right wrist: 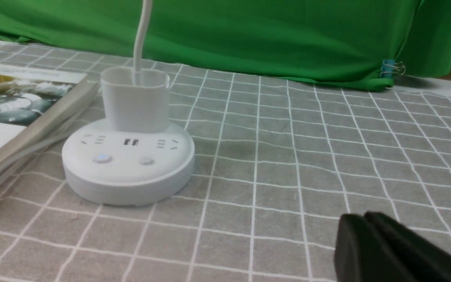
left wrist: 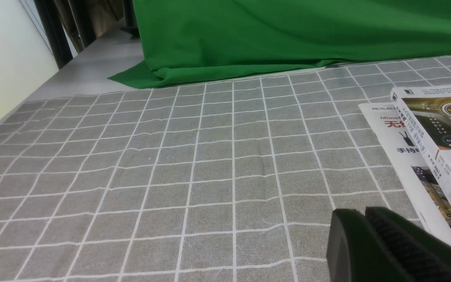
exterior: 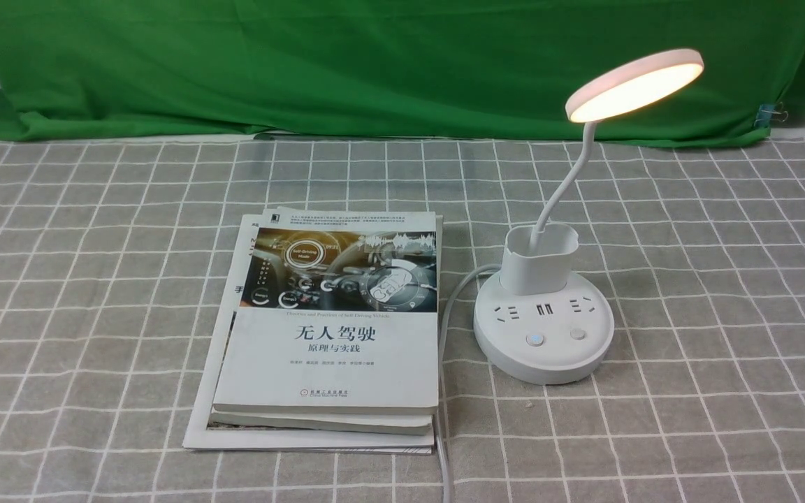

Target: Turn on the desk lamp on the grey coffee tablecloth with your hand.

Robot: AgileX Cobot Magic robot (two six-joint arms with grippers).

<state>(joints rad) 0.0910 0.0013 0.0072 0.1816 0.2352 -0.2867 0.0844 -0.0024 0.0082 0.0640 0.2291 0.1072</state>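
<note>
Already glowing, the desk lamp (exterior: 544,335) stands at 3 o'clock of 2 stacked books (exterior: 329,335) on the grey coffee tablecloth (exterior: 724,314), while the right hand (right wrist: 360,243) hangs apart, jaws pressed together, holding nothing.

white desk lamp (exterior: 544,328) glowing warm, grey white-gridded tablecloth (exterior: 710,293), green backdrop (exterior: 346,63).

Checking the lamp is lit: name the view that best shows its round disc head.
Front view: the white plastic desk lamp shows whole, its flat round disc head glowing. The right wrist view shows only its base, holder and lower neck. The left wrist view shows none of it.
</note>
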